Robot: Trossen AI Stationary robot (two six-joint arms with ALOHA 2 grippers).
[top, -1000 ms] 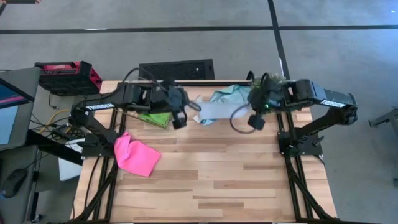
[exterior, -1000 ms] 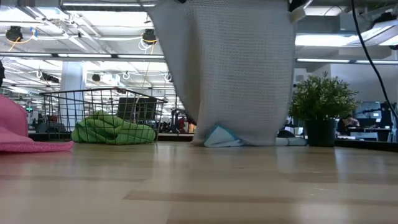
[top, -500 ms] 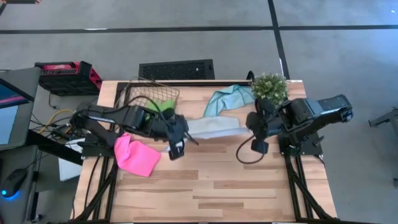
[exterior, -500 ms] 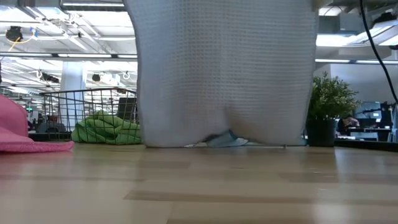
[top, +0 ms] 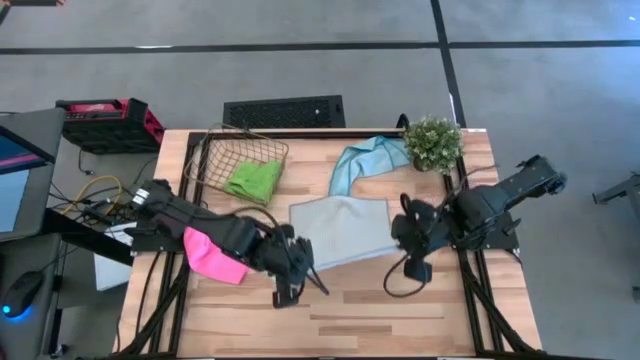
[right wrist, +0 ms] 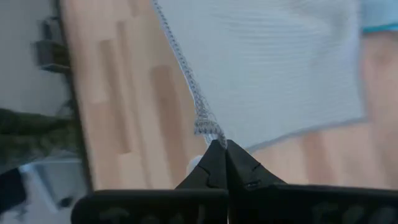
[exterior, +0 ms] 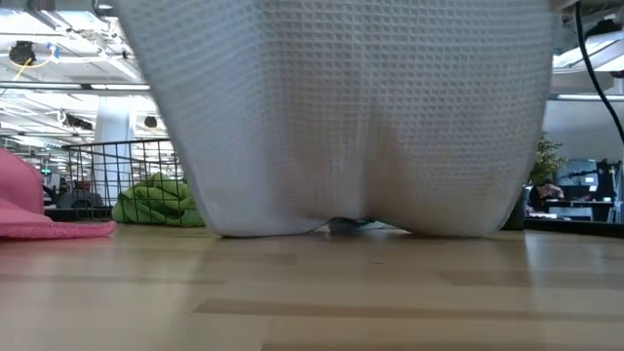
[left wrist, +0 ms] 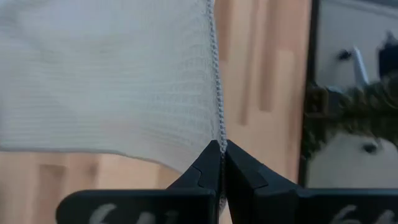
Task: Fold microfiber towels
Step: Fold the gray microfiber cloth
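**Holding the grey towel by two corners over the bench**

Stretching between both arms, the pale grey towel hangs over the middle of the bench, its far edge trailing on the wood. The left gripper has its fingers pressed tight together on one near corner of the cloth; the right gripper pinches the other near corner the same way, a little bunch of hem gathered at its tips. From the low camera the grey weave fills most of the view, its bottom edge touching the boards.

The hot pink towel lies crumpled near the left edge of the bench, partly under the left arm. The bright green towel sits in the wire basket at the far left corner. The light teal-blue towel lies by the far edge, just beside the potted plant at the far right corner, and just beyond the grey towel's far edge.
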